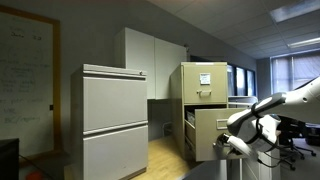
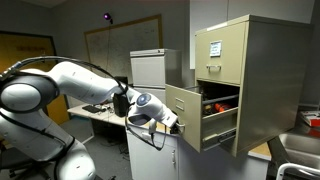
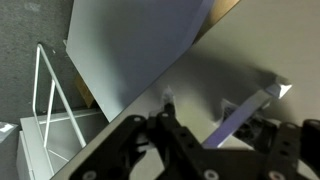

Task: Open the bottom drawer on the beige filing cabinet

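The beige filing cabinet [image 1: 205, 80] [image 2: 255, 70] stands upright in both exterior views. Its bottom drawer [image 1: 212, 135] [image 2: 186, 112] is pulled well out, and dark contents show inside it in an exterior view [image 2: 222, 100]. My gripper [image 1: 236, 142] [image 2: 172, 124] is at the drawer's front. In the wrist view the beige drawer front [image 3: 200, 70] fills part of the frame. My gripper [image 3: 222, 132] has its fingers on either side of the drawer's small metal handle [image 3: 255, 108], partly open.
A wider pale grey cabinet [image 1: 115, 120] stands beside the beige one, with a tall white cupboard [image 1: 150, 55] behind it. A whiteboard [image 1: 25, 70] hangs on the wall. A desk [image 2: 95, 112] sits behind my arm. A white wire frame [image 3: 45, 100] stands on the floor.
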Action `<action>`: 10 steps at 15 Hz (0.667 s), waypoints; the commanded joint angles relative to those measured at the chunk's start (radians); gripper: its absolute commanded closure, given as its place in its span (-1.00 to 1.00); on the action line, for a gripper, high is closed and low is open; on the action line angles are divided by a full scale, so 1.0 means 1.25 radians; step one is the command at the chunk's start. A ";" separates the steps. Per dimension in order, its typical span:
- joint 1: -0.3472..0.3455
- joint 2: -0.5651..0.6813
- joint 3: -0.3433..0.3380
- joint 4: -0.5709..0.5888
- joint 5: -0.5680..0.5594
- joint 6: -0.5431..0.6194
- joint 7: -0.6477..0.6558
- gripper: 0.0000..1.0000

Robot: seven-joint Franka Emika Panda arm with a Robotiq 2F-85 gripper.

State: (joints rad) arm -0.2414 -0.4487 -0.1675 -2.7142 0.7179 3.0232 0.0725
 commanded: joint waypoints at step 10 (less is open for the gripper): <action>0.035 0.055 0.088 -0.059 0.309 0.161 -0.051 -1.00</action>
State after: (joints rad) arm -0.2313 -0.4410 -0.0842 -2.7708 0.9913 3.1633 0.0378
